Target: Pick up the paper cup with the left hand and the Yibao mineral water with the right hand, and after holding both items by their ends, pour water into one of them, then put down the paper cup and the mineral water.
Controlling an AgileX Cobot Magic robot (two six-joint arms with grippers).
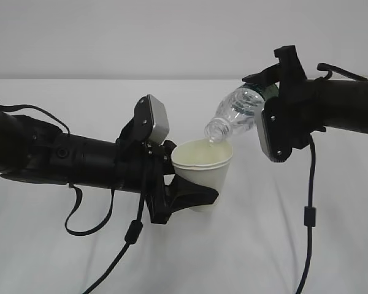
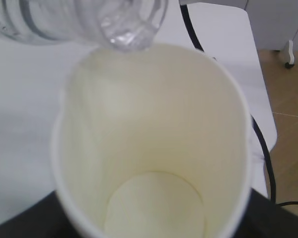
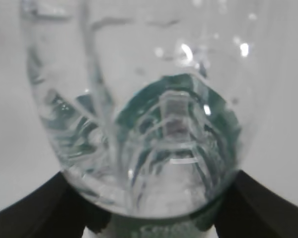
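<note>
The white paper cup (image 1: 205, 173) is held above the table by my left gripper (image 1: 190, 195), which is shut on its lower part. In the left wrist view the cup (image 2: 154, 148) fills the frame, with its cream inside and round bottom showing. My right gripper (image 1: 271, 101) is shut on the clear Yibao bottle (image 1: 240, 110) at its green label. The bottle is tilted neck-down to the left, its open mouth (image 1: 218, 130) just above the cup's rim. The mouth also shows in the left wrist view (image 2: 131, 25). The right wrist view shows the bottle (image 3: 139, 124) between the black fingers (image 3: 30, 208).
The white table (image 1: 49, 257) lies under both arms. Black cables (image 1: 308, 214) hang from the wrists down to the table. In the left wrist view the table's edge, a cable and a wooden floor (image 2: 288, 124) show at the right.
</note>
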